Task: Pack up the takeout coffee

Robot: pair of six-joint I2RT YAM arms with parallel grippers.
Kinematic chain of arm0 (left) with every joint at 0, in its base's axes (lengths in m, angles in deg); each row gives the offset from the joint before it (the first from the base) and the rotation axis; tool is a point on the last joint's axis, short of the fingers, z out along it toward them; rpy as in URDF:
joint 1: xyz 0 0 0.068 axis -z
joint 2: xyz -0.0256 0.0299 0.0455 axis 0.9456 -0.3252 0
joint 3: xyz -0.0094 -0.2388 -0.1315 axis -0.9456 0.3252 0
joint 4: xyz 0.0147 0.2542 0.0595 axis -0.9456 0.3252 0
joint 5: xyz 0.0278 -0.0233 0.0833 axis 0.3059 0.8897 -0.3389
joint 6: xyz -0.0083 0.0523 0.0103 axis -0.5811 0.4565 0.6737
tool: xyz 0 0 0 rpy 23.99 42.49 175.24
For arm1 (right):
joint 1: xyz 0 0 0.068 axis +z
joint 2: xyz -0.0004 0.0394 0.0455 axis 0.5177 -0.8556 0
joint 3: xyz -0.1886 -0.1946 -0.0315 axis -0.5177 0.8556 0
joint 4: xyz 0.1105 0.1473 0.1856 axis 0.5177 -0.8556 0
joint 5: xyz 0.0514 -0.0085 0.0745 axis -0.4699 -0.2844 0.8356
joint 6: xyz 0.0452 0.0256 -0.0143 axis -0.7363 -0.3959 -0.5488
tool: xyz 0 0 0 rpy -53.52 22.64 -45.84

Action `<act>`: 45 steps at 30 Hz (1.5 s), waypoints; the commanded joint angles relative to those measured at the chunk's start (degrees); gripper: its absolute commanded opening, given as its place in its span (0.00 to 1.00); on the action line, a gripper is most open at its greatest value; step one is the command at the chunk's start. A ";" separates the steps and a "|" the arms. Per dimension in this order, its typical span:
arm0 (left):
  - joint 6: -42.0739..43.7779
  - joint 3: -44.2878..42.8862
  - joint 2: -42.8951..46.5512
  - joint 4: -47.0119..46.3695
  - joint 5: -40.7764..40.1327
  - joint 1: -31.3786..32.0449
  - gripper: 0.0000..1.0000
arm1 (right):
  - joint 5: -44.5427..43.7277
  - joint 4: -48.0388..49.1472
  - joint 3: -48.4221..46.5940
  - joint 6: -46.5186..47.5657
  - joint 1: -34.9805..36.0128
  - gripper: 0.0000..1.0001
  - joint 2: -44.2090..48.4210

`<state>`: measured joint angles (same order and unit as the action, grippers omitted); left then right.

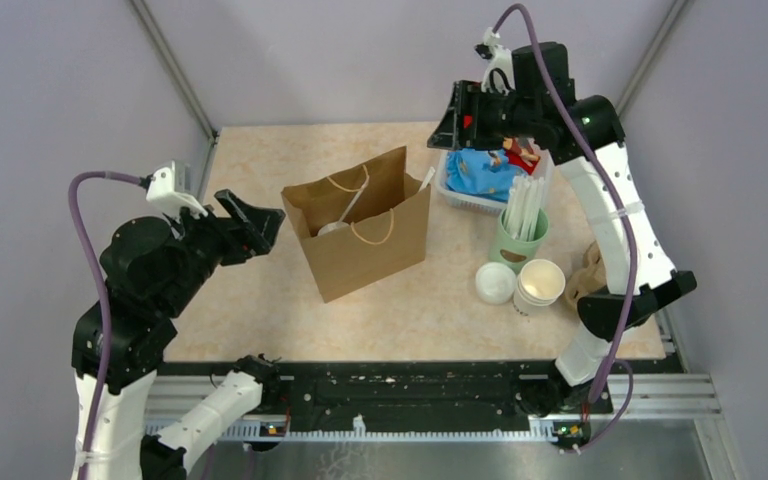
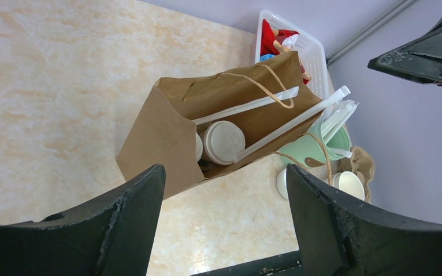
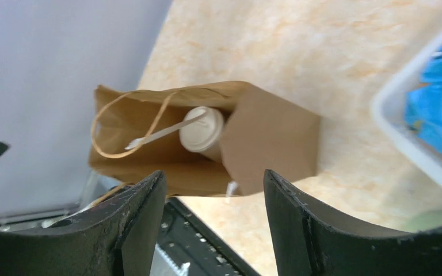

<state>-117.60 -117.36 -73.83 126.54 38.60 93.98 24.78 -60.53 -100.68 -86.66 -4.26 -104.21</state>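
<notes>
Both left tool and right tool gape empty; I fear a stray sweep toppling the bag holding the takeout coffee.

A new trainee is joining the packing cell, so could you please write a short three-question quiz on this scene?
1. Multiple choice: where is the takeout coffee?
A) in a cardboard box
B) inside the brown paper bag
C) on a plate
2. True or false: the left fingers stand apart with nothing between them.
3. Short answer: what colour is the cup holding the white straws?

Key: 1 B; 2 true; 3 green.
</notes>
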 commanded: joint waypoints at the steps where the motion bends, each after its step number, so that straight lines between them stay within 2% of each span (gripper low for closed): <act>1: 0.23 -1.32 0.59 -1.21 -0.81 -0.02 0.83 | -7.75 -5.92 -2.16 6.13 0.96 0.62 1.85; 7: 0.64 -2.06 -0.06 -0.97 -0.39 -0.04 0.83 | -2.98 -2.41 2.76 4.23 1.21 0.57 1.70; 12: 0.64 -2.15 -0.09 -0.94 -0.49 -0.02 0.83 | -0.48 2.16 8.42 2.64 1.32 0.44 3.11; 17: 0.99 -2.20 -0.40 -0.99 -0.48 -0.07 0.83 | -0.18 3.29 9.29 2.71 2.55 0.38 2.16; 20: 1.20 -2.37 -0.58 -1.12 -0.48 -0.03 0.83 | 0.40 3.49 8.87 2.32 2.90 0.27 1.75; 24: 1.25 -2.60 -0.61 -0.88 -0.72 -0.02 0.83 | 0.34 0.45 3.70 1.88 2.95 0.00 1.60; 28: 1.33 -1.91 -0.44 -1.01 -0.56 -0.02 0.83 | 3.60 -0.23 0.15 -0.86 2.95 0.00 1.76; 32: 1.34 -1.52 -0.62 -1.51 0.02 -0.04 0.84 | 7.71 3.90 -0.28 -7.75 2.97 0.00 3.23; 38: 1.43 -1.12 -0.24 -1.78 0.23 -0.02 0.84 | 16.63 19.00 12.39 -21.03 3.30 0.00 7.94; 45: 1.17 -0.90 0.60 -1.60 -0.12 -0.02 0.84 | 15.79 27.06 14.69 -25.97 8.86 0.00 6.16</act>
<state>-116.93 -118.12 -73.63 126.97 38.62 93.98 39.19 -42.93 -85.62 -107.30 0.76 -98.16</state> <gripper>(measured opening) 0.834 0.003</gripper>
